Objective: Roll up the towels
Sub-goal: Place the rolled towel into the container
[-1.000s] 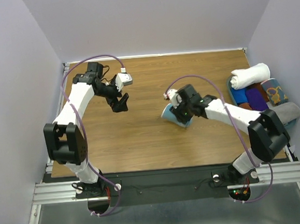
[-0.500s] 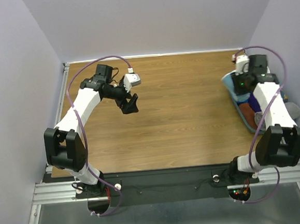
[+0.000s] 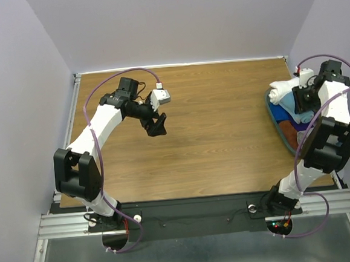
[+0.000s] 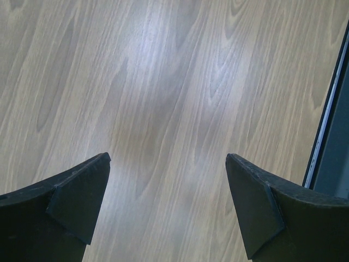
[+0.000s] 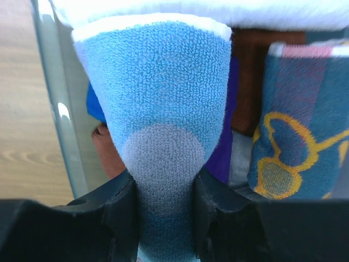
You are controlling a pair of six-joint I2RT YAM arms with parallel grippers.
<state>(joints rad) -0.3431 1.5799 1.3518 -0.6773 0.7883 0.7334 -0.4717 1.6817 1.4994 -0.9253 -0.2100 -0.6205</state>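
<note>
Wooden table [image 3: 224, 133], blue terry towel [image 5: 158, 82], grey dot [image 5: 161, 150]

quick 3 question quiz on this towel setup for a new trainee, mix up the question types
1. True or false: the left claw is open above the table, holding nothing.
2. What does the right claw grip? A) a yellow towel B) a light blue towel C) nothing
3. Fill in: the white rolled towel lies at the ___ end of the tray, near or far from the arm bases.
Key: 1 true; 2 B; 3 far.
</note>
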